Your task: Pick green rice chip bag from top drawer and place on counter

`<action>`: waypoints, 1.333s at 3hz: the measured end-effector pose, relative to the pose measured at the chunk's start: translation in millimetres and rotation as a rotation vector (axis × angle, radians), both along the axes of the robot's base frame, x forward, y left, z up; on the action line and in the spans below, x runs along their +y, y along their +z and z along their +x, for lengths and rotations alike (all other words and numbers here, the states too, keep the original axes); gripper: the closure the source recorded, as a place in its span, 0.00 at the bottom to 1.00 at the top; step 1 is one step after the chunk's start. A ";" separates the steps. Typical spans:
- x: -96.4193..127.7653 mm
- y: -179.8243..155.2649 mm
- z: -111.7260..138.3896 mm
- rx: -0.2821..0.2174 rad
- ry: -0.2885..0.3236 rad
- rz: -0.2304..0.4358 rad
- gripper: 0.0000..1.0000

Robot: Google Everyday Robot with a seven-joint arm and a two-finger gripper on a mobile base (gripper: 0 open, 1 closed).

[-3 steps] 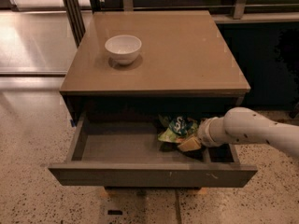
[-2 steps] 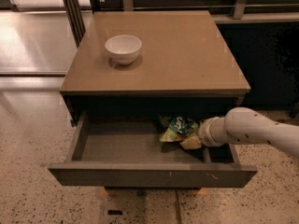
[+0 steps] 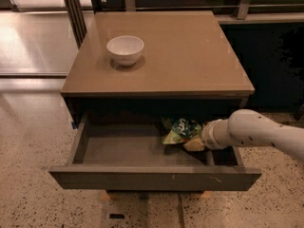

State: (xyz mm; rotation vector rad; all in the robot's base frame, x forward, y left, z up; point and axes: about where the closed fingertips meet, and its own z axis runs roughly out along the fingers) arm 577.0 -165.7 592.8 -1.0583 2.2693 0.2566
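The top drawer (image 3: 123, 148) is pulled open below the counter (image 3: 190, 46), a glossy tan-brown top. The green rice chip bag (image 3: 182, 128) lies crumpled at the back right of the drawer floor, green with white lettering. My white arm (image 3: 256, 134) reaches in from the right over the drawer's right side. My gripper (image 3: 198, 139) is at the bag's right edge, touching or very close to it. A tan finger of the gripper shows at the bag's front right.
A white bowl (image 3: 125, 49) stands on the counter at the back left. The drawer's front panel (image 3: 152, 178) juts out toward me over the speckled floor. A dark cabinet or wall (image 3: 270, 61) is on the right, and metal legs (image 3: 73, 8) stand at the back left.
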 end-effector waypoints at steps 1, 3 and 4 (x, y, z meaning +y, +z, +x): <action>0.0 3.6 0.0 0.000 0.000 0.000 1.00; -22.0 71.9 -22.0 -0.088 -0.031 0.056 1.00; -33.5 108.1 -36.7 -0.137 -0.033 0.096 1.00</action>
